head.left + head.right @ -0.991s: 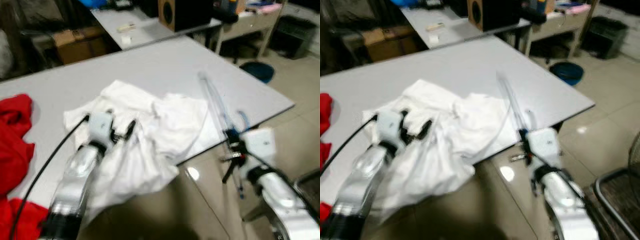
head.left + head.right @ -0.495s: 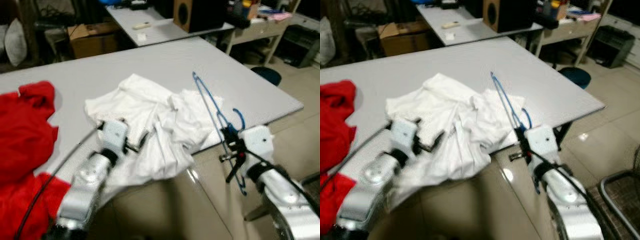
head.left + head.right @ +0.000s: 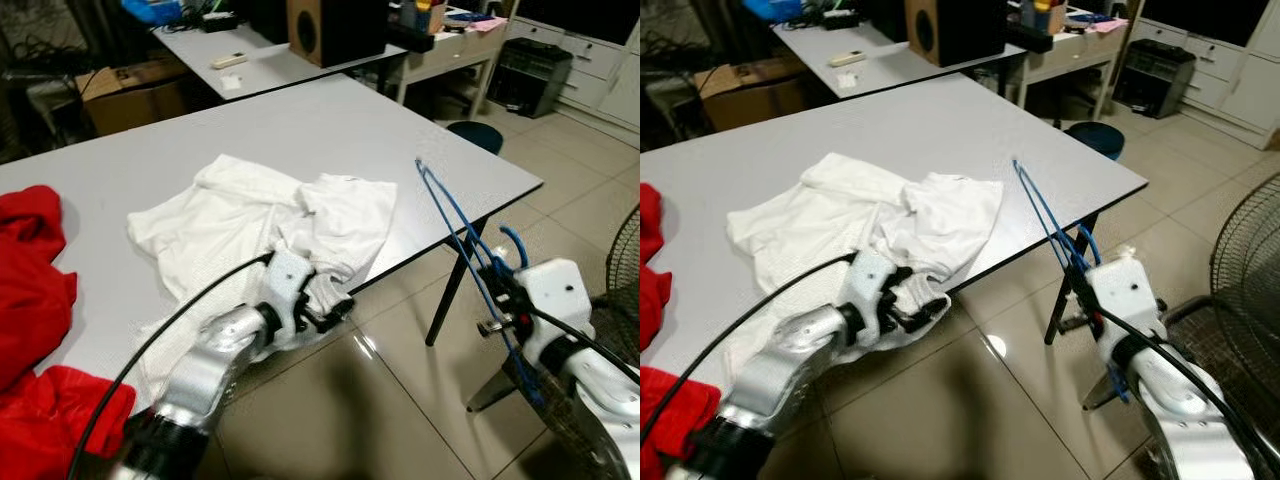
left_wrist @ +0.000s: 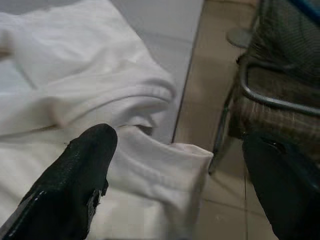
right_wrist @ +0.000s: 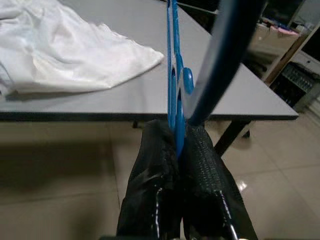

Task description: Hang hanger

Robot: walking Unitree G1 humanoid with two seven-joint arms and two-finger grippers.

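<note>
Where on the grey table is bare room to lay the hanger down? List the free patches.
Bare: the grey table beyond the white shirt toward the far edge, and the right corner beside the blue hanger. Crowded: the shirt by the left gripper, and the red cloth at the left.

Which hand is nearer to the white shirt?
Left. The left hand is open at the white shirt, on its part over the table edge. The right hand is beside the table, shut on the hanger.
</note>
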